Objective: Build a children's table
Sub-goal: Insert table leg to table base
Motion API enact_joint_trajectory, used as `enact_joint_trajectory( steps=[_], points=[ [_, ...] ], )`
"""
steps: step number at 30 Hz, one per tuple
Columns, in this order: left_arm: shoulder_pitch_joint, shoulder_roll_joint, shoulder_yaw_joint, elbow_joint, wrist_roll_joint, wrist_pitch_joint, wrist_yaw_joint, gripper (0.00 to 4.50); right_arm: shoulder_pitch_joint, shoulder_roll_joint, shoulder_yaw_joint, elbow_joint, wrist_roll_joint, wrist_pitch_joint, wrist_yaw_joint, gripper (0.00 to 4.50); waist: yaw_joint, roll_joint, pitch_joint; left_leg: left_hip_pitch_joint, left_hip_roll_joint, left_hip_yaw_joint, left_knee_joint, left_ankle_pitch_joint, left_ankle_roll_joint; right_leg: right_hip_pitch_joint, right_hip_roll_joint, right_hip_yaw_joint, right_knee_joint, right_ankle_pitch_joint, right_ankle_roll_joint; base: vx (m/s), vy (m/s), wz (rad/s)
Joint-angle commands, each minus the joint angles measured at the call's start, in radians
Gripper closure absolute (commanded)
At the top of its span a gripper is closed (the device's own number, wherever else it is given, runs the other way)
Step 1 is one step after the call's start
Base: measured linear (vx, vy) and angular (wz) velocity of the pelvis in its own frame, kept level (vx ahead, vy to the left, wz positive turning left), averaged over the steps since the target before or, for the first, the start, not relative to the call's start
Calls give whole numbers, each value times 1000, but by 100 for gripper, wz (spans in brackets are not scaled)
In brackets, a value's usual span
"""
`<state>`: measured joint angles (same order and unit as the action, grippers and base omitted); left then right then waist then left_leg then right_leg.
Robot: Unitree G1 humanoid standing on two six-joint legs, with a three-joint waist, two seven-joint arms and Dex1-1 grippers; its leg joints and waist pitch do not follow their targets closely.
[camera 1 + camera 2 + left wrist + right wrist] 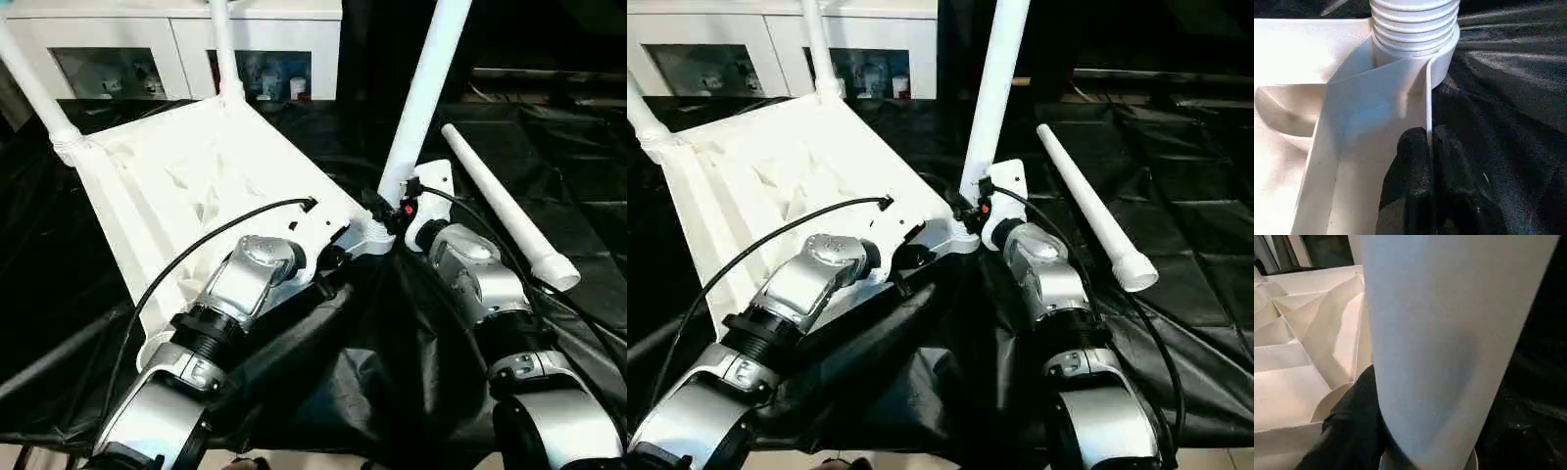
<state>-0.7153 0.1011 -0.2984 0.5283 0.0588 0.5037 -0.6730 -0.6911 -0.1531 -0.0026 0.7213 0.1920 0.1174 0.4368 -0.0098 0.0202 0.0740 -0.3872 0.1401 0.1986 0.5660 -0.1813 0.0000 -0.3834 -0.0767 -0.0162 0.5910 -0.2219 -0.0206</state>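
The white table top [196, 186] lies upside down on the black cloth, ribbed underside up. Legs stand in its far-left corner [34, 88], back corner [223, 49] and near-right corner [421, 98]. My left gripper [1429, 147] is shut on the top's thin rim wall [1400, 98], just short of the ribbed corner socket [1415, 29]. My right gripper [397, 208] sits at the foot of the near-right leg [1449, 333], with one black finger [1356, 421] pressed to its side and the other hidden behind it. A fourth leg [500, 201] lies loose on the cloth to the right.
White cabinets [176, 49] with glass fronts stand behind the table top. The crumpled black cloth [392, 372] covers the work surface and hangs over its near edge. A black cable [196, 250] arcs over my left forearm.
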Motion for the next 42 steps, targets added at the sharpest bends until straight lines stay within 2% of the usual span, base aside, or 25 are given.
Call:
enact_joint_trajectory(
  steps=[1, 4, 5, 7, 8, 11, 12, 14, 19, 21, 23, 25, 27, 29, 31, 32, 33, 34, 35, 37, 38, 39, 40, 42],
  points=[
    [-32, -52, -28, -62, -31, -23, -43, 450, 59, 61, 70, 160, -40, 133, 8, 260, 9, -4, -43, 17, 93, -42, -74, -228, 68, 24, -79, 37, -77, -133, -256, 0, 0, 0],
    [-26, -44, -24, -66, -29, -24, -46, 450, 60, 64, 73, 151, -45, 134, 13, 260, 8, -6, -42, 17, 93, -42, -75, -245, 65, 24, -81, 38, -80, -161, -251, 0, 0, 0],
    [-22, -39, -24, -71, -30, -23, -49, 450, 62, 65, 73, 145, -48, 138, 15, 260, 8, -4, -42, 17, 93, -42, -75, -243, 64, 24, -80, 38, -79, -160, -251, 0, 0, 0],
    [-17, -34, -25, -80, -33, -19, -55, 450, 63, 68, 72, 141, -49, 141, 14, 260, 7, -5, -42, 16, 92, -42, -75, -242, 65, 24, -79, 38, -79, -151, -252, 0, 0, 0],
    [-12, -31, -26, -86, -33, -18, -60, 450, 66, 69, 71, 134, -52, 143, 16, 260, 7, -1, -39, 16, 93, -42, -76, -242, 64, 23, -80, 38, -79, -149, -253, 0, 0, 0],
    [-8, -28, -26, -91, -30, -18, -66, 450, 70, 71, 72, 130, -58, 143, 19, 260, 3, -3, -39, 16, 93, -42, -76, -255, 60, 23, -79, 37, -79, -155, -254, 0, 0, 0],
    [-4, -26, -26, -95, -30, -16, -69, 450, 75, 72, 75, 123, -62, 144, 21, 260, 3, 2, -40, 17, 93, -43, -77, -257, 57, 23, -78, 37, -79, -153, -255, 0, 0, 0],
    [0, -24, -26, -98, -30, -16, -71, 450, 78, 71, 80, 119, -72, 144, 16, 260, 2, -3, -42, 17, 93, -42, -76, -253, 57, 25, -77, 37, -78, -138, -256, 0, 0, 0],
    [4, -16, -23, -104, -35, -16, -79, 450, 75, 74, 79, 120, -84, 133, 19, 260, 2, -1, -42, 17, 93, -42, -76, -248, 61, 25, -78, 37, -77, -129, -263, 0, 0, 0],
    [4, -15, -22, -105, -36, -19, -81, 450, 74, 75, 77, 118, -82, 129, 26, 204, 1, -1, -42, 16, 94, -43, -76, -251, 60, 26, -79, 37, -77, -135, -263, 0, 0, 0],
    [5, -13, -20, -107, -37, -22, -84, 450, 74, 77, 75, 108, -77, 122, 35, 190, 1, -1, -43, 18, 93, -42, -75, -248, 61, 25, -78, 37, -78, -130, -264, 0, 0, 0],
    [9, -7, -19, -113, -38, -32, -92, 450, 74, 77, 72, 92, -72, 115, 47, 168, 6, -1, -47, 20, 95, -40, -71, -213, 68, 28, -80, 38, -74, -86, -271, 0, 0, 0],
    [13, 2, -18, -123, -42, -42, -107, 450, 75, 75, 63, 70, -63, 105, 58, 146, 8, 2, -49, 18, 94, -40, -69, -163, 89, 31, -77, 35, -64, -1, -283, 0, 0, 0],
    [18, 10, -18, -135, -46, -46, -117, 450, 78, 70, 57, 42, -56, 92, 70, 140, 12, 1, -50, 18, 93, -38, -64, -138, 106, 34, -79, 35, -61, 43, -290, 0, 0, 0],
    [20, 13, -18, -139, -48, -48, -121, 450, 78, 68, 55, 33, -54, 89, 72, 112, 15, 1, -54, 18, 93, -36, -60, -108, 121, 36, -81, 35, -57, 83, -298, 0, 0, 0],
    [25, 21, -17, -147, -50, -51, -131, 450, 82, 62, 54, 8, -49, 91, 87, 103, 17, 0, -55, 17, 92, -36, -58, -81, 129, 37, -78, 33, -51, 120, -302, 0, 0, 0],
    [36, 38, -18, -162, -54, -66, -158, 450, 93, 45, 56, -43, -39, 101, 114, 98, 18, 4, -53, 17, 92, -36, -57, -87, 137, 36, -78, 32, -52, 119, -303, 0, 0, 0],
    [38, 41, -18, -165, -54, -67, -162, 450, 96, 41, 58, -55, -38, 103, 121, 98, 23, 3, -54, 17, 93, -36, -56, -86, 140, 38, -79, 32, -52, 121, -300, 0, 0, 0],
    [47, 56, -17, -178, -56, -69, -179, 450, 110, 22, 64, -105, -32, 110, 146, 67, 25, 7, -58, 16, 94, -37, -54, -65, 146, 40, -79, 32, -47, 149, -300, 0, 0, 0],
    [54, 68, -19, -187, -61, -81, -201, 450, 120, 5, 70, -142, -27, 122, 167, 59, 30, 7, -66, 14, 92, -38, -44, -2, 168, 42, -75, 31, -33, 246, -301, 0, 0, 0],
    [66, 89, -22, -201, -67, -95, -233, 450, 138, -23, 81, -203, -25, 138, 195, 48, 34, 11, -66, 12, 91, -38, -38, 43, 192, 37, -73, 27, -26, 305, -309, 0, 0, 0],
    [75, 104, -24, -209, -71, -108, -257, 450, 152, -46, 88, -244, -26, 146, 214, 48, 34, 11, -66, 12, 91, -38, -38, 43, 192, 37, -73, 27, -26, 305, -309, 0, 0, 0],
    [82, 116, -25, -217, -75, -105, -273, 450, 164, -68, 94, -281, -25, 150, 235, 36, 41, 8, -65, 13, 92, -36, -37, 41, 198, 38, -73, 27, -26, 301, -304, 0, 0, 0],
    [88, 131, -29, -224, -77, -116, -295, 450, 179, -93, 96, -324, -18, 163, 256, 36, 48, 8, -63, 13, 91, -34, -38, 10, 191, 37, -74, 27, -30, 251, -301, 0, 0, 0]
  ],
)
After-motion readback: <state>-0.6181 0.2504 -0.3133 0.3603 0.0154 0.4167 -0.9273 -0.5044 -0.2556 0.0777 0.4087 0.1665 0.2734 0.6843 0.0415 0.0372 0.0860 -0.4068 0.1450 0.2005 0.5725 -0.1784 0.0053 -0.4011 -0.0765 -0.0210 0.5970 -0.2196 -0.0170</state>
